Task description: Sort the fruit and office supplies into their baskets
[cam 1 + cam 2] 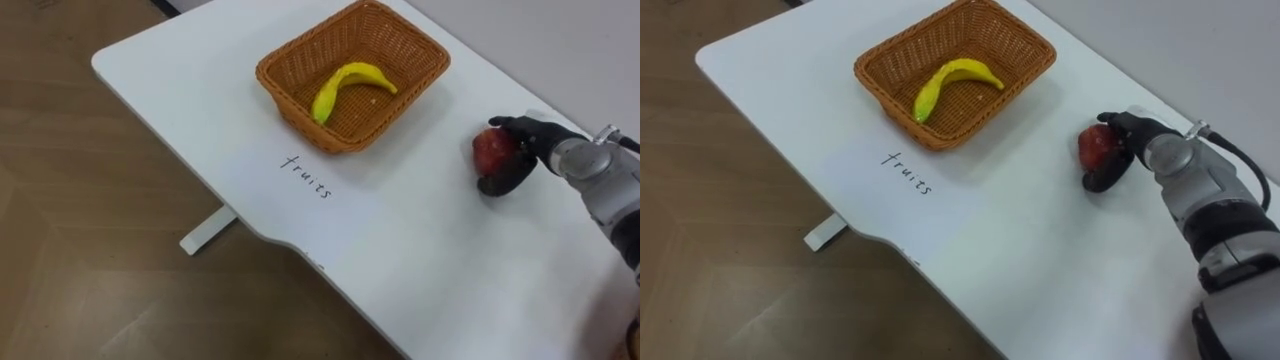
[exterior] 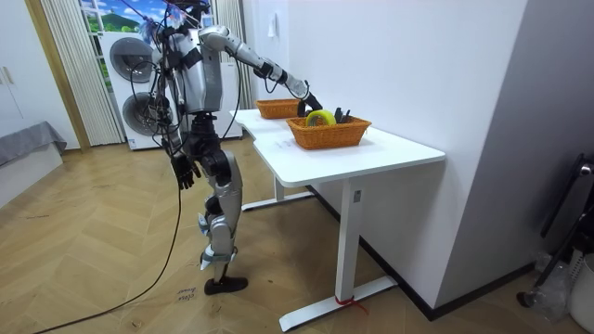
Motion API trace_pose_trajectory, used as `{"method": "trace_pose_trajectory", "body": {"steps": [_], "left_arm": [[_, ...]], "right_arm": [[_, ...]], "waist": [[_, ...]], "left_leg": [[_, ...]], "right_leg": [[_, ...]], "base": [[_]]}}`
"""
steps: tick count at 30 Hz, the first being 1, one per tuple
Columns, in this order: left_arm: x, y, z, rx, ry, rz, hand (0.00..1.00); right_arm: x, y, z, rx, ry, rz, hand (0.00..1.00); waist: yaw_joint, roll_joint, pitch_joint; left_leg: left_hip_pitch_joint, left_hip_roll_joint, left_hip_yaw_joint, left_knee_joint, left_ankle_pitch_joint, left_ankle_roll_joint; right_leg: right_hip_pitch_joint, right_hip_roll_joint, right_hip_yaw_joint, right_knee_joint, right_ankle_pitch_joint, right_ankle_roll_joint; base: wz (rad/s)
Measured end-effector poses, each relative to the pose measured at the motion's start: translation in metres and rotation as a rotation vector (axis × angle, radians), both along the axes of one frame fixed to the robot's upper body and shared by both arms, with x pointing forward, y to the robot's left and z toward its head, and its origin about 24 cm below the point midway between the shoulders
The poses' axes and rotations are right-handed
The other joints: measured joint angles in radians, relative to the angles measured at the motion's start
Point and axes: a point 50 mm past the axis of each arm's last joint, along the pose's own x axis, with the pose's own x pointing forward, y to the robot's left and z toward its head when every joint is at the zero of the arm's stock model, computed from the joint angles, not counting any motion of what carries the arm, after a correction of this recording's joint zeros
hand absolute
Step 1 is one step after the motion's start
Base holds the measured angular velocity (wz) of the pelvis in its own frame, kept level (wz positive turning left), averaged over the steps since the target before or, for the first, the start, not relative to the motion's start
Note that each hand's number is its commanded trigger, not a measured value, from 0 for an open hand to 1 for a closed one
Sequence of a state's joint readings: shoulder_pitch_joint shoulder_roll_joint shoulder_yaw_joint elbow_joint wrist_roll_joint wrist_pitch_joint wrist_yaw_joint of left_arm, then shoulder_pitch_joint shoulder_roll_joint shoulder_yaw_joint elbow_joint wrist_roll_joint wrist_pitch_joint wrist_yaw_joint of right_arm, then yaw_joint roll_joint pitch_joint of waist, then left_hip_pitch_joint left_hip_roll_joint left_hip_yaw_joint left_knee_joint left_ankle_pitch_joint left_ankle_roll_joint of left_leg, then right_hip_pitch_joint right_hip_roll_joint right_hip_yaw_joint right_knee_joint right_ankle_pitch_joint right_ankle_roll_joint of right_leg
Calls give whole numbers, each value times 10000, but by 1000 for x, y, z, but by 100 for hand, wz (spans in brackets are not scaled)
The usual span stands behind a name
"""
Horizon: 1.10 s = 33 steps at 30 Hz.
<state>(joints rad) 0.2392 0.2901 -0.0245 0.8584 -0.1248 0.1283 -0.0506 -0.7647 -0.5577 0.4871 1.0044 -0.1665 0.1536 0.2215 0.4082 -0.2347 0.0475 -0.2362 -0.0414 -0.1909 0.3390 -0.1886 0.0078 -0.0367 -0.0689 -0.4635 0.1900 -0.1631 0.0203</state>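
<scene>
Red apple [image 1: 493, 150] is sitting within the open right hand [image 1: 537, 136]. I am seeing the dark fingers curling over its top and far side while the thumb is wrapping under its near side, but the hand is not closed around the fruit. The apple is low over the white table [image 1: 420, 260], and I cannot tell whether it is touching the surface. It is lying well to the right of the fruit basket [image 1: 295, 112], apart from it, with bare tabletop between them.

The fruit basket is a wicker one standing near the far left corner of the table, and a yellow banana [image 1: 345, 85] is lying across its bottom. A handwritten word [image 1: 307, 176] is showing on the tabletop just in front of the basket.

From the room view I am watching the robot standing at the end of the table, its right arm reaching out over the top, with the hand between the fruit basket and a second basket [image 2: 329, 133]. That second basket is standing nearer the room camera and is holding a yellow-green roll [image 2: 319, 118] and some dark items I cannot make out. The left hand [image 2: 186, 173] is hanging down beside the robot's thigh, away from the table; I cannot tell its state from here.
</scene>
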Motion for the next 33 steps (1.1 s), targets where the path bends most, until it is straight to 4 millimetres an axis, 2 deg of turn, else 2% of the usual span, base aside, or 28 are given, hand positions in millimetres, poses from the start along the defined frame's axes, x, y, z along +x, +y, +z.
{"method": "trace_pose_trajectory", "body": {"steps": [3,4,5,6,12,33], "left_arm": [[2,0,0,11,-40,-19,0],[3,0,0,17,-62,-23,0],[3,0,0,21,-74,-25,0],[3,0,1,31,-99,-28,0],[3,0,1,94,-91,-80,0],[5,1,2,235,-176,-56,0]], "right_arm": [[0,1,1,-3,-28,37,0],[0,1,1,-3,-32,39,50],[1,1,1,-2,-37,43,63],[1,1,1,-1,-48,55,100],[2,2,4,-296,-313,79,100],[4,2,7,-593,-632,100,100]], "waist": [[20,-50,3],[28,-50,2],[31,-51,1],[32,-53,0],[87,-54,-3],[73,-63,-7]], "left_leg": [[-7,3,20,-3,0,1],[-6,2,22,-3,-1,1],[-7,2,22,-4,-1,1],[-6,3,24,-6,-1,1],[-19,98,122,-17,-1,-4],[-35,125,231,-146,-4,-17]], "right_leg": [[-16,0,22,-1,0,0],[-17,-1,29,-1,0,0],[-18,-1,31,-2,0,0],[-21,0,34,-2,0,0],[-61,21,57,-4,11,-18],[-180,35,29,-14,13,-21]], "base": [[0],[0],[0],[0],[-4],[-1]]}}
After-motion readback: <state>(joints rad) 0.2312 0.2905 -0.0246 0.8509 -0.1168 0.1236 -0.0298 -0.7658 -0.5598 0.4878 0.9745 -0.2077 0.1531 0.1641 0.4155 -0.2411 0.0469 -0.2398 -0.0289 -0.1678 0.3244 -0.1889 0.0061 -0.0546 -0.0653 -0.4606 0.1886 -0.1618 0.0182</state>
